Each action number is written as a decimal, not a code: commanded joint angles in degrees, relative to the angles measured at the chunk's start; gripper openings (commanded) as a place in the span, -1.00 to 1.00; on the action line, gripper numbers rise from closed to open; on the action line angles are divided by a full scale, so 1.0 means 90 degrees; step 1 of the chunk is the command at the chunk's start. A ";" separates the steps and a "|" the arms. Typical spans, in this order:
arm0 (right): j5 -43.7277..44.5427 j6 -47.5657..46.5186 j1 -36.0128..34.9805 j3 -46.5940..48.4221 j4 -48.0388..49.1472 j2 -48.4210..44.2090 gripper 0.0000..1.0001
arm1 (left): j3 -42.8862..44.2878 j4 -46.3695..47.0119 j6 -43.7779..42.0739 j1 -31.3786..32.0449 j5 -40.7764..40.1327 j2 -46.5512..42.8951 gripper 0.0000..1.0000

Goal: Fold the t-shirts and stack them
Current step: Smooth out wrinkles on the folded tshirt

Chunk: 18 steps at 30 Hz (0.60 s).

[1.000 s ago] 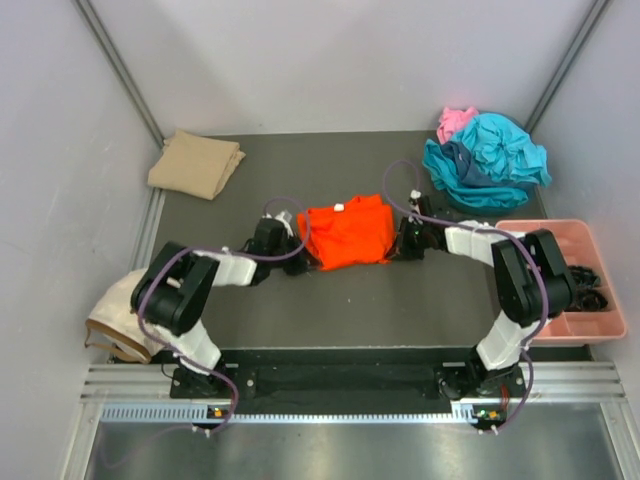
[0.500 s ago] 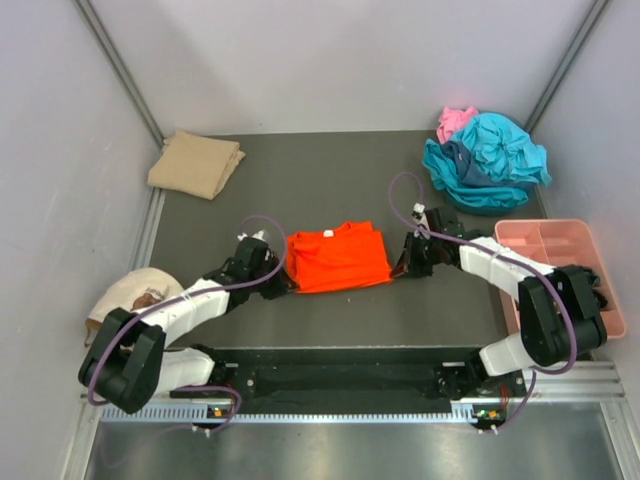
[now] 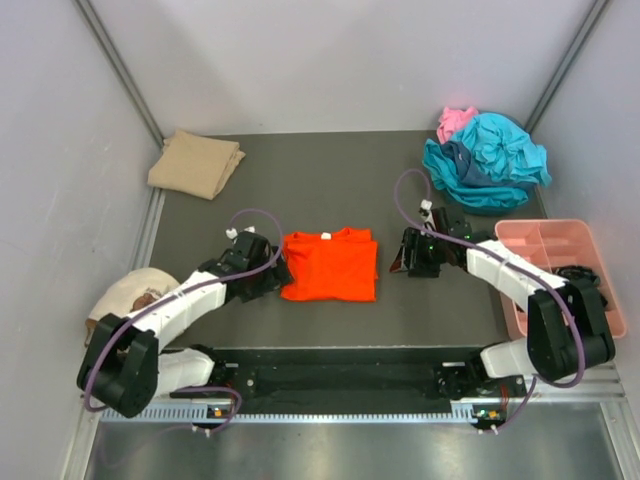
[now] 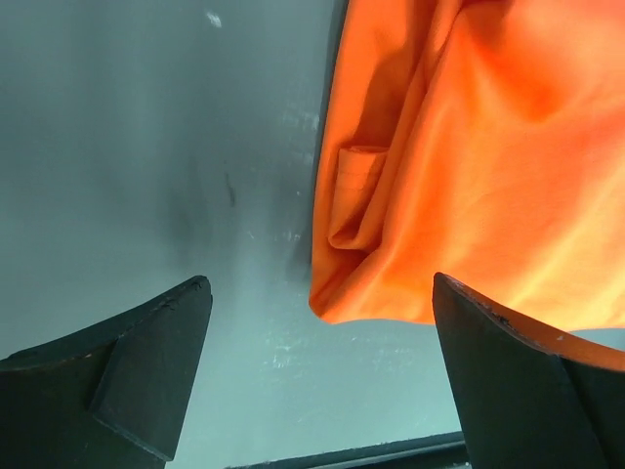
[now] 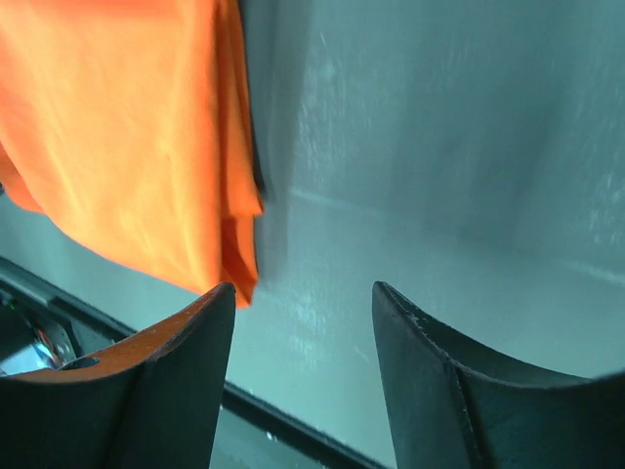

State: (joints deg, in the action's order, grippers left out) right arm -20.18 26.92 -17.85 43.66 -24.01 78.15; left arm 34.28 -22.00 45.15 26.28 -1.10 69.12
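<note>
open mat [image 3: 320, 180] behind the orange shirt [image 3: 330, 265], plus a strip in front. its sides are taken: left gripper [image 3: 278, 278] just beside the left edge, possibly touching, right gripper [image 3: 398, 258] near the right. tan shirt [image 3: 195, 163], teal pile [image 3: 487, 160] and pink tray [image 3: 540, 224] crowd the edges.

White arms [image 3: 178, 308], blk joints [image 3: 558, 338], purple cables [image 3: 250, 213], dark claw fingers [image 4: 127, 371]

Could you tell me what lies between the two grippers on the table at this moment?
The folded orange t-shirt lies flat between the left gripper and the right gripper, both open. The top external view shows it best.
</note>
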 commanded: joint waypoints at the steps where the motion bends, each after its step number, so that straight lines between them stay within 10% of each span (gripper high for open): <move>1: -0.0051 0.0251 -0.0009 0.0344 0.0870 0.0261 0.17 | 0.0652 -0.0378 -0.0231 -0.0010 -0.0619 -0.0414 0.98; 18: -0.0540 0.0466 -0.0009 0.1077 0.1916 0.1414 0.15 | 0.1162 0.1964 -0.0983 -0.0049 -0.0269 0.0717 0.80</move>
State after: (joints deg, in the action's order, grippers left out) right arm -23.68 30.74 -17.87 50.81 -9.61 90.17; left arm 43.00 -12.10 38.44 26.26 -5.08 73.01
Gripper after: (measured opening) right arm 0.577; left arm 0.912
